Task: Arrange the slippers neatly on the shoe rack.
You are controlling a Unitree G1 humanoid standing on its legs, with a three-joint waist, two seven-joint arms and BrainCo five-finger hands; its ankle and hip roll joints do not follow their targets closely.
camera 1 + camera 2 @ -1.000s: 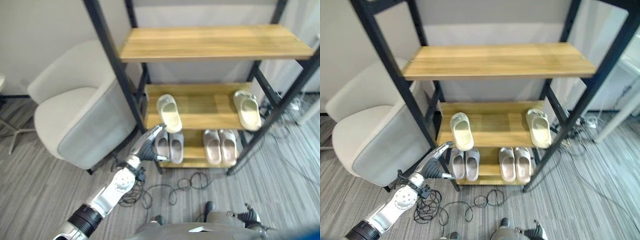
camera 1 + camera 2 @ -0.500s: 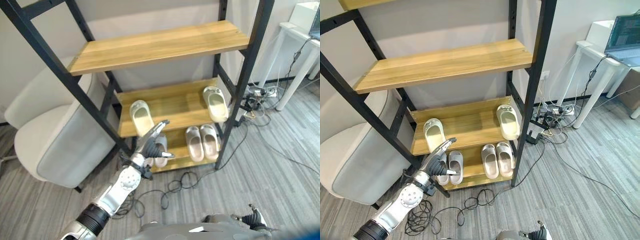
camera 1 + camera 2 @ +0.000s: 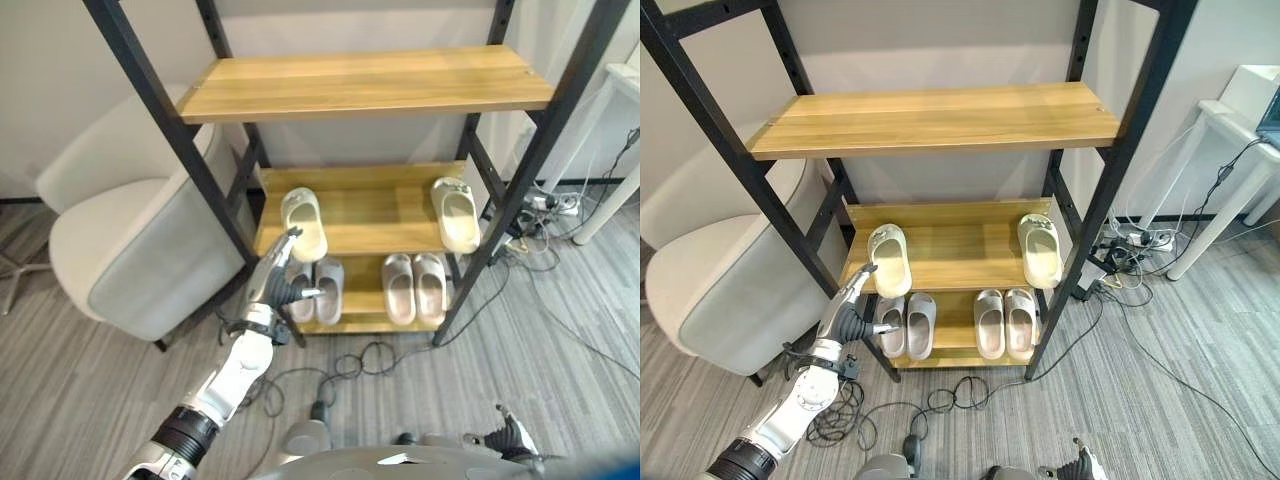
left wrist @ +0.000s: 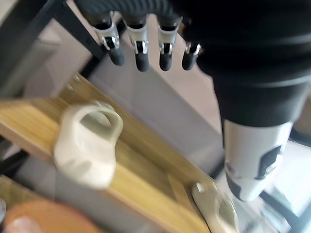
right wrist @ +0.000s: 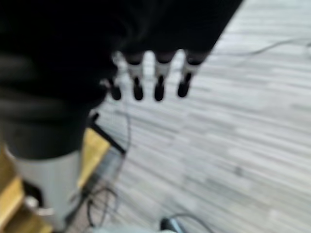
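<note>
Two cream slippers lie apart on the rack's middle shelf (image 3: 380,215): one at the left (image 3: 304,222), one at the right (image 3: 455,213). Below them, the bottom shelf holds a grey pair (image 3: 318,290) and a beige pair (image 3: 416,288), each side by side. My left hand (image 3: 278,285) is open in front of the rack's left front post, its straight fingers reaching up to the heel of the left cream slipper (image 4: 87,143). The right cream slipper (image 4: 216,208) lies further along that shelf. My right hand (image 5: 159,80) hangs open over the carpet, holding nothing.
A cream armchair (image 3: 130,230) stands close against the rack's left side. The top shelf (image 3: 365,82) is bare wood. Loose cables (image 3: 370,355) lie on the carpet before the rack, and a white table (image 3: 1240,110) with more cables stands at the right.
The camera has swung, so the whole picture has shifted. My left hand stays open by the left front post near the left cream slipper. The slippers have not moved.
</note>
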